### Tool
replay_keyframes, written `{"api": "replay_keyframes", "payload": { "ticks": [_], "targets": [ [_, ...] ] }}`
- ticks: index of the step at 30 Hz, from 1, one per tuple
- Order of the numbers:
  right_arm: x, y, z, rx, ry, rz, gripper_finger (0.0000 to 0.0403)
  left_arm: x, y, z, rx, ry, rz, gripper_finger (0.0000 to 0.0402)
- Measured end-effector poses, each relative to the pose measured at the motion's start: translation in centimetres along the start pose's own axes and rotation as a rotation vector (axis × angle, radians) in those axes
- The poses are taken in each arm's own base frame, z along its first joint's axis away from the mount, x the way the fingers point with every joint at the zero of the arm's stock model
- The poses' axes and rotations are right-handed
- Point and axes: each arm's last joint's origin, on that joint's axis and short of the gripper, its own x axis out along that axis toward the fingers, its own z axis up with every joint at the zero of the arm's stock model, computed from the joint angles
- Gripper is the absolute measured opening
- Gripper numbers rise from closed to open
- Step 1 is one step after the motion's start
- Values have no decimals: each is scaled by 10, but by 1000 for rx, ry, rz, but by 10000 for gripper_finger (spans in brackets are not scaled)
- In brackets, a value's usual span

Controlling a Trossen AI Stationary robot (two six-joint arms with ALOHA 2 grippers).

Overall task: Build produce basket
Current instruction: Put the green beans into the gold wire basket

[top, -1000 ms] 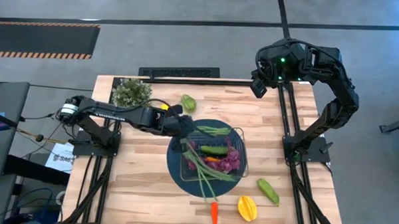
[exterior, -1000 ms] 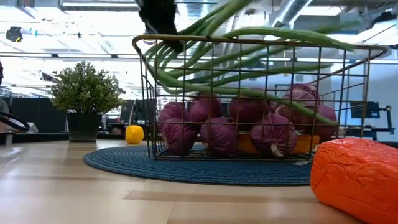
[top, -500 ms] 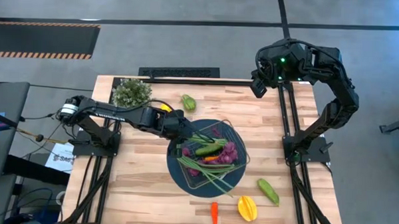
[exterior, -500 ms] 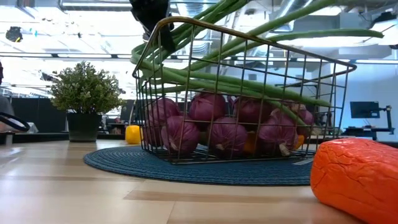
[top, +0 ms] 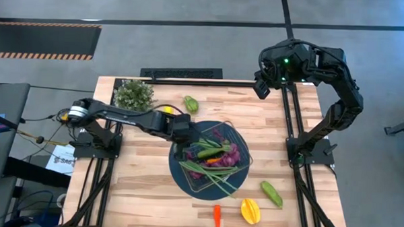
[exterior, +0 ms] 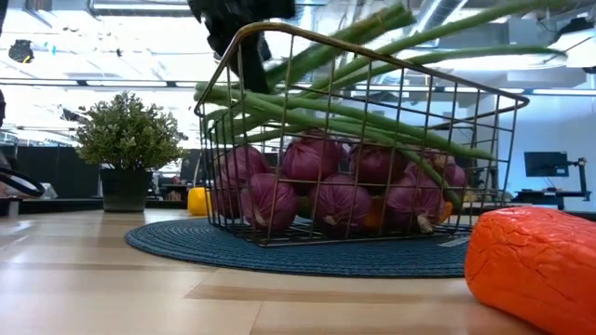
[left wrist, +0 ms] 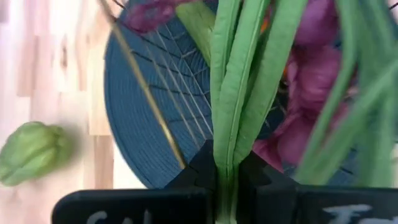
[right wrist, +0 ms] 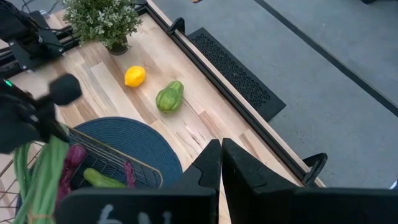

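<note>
The wire basket stands on the round blue mat at mid-table. It holds purple onions, a cucumber and a bit of orange carrot. My left gripper is at the basket's far left corner, shut on a bundle of long green beans that lies across the basket. My right gripper hangs high over the far right corner, shut on nothing. On the table lie a green pepper, a yellow fruit, a yellow pepper, another green pepper and a carrot. My left gripper pinches the beans' bunched stem ends between its two fingers, slanting down from the table's left. The beans run on away from the fingers, along them, and rest over the produce and the basket's rim. A rim wire passes close by one finger; whether they touch, I cannot tell.
A bushy potted plant stands at the far left corner. A black grille lies along the far edge. Bare wood lies left of the mat and at the far right. The carrot sits at the near edge.
My left gripper has sunk and moved toward the basket with the beans. The beans' free ends still reach across the basket and past the near rim. The basket has turned about a little on the mat. My right arm has kept still.
</note>
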Motion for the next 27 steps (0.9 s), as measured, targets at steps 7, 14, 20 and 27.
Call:
{"api": "replay_keyframes", "payload": {
  "ticks": [7,14,20,27],
  "targets": [
    [0,0,0,0,0,-1,35,36,-6,2,33,74,-28,0],
    [0,0,0,-8,-1,-4,35,44,-7,2,51,85,-35,1],
    [0,0,0,-11,-1,-5,35,42,-7,4,60,73,-27,33],
    [0,0,0,-12,-1,-5,35,39,-6,7,74,66,-20,105]
  ]
}}
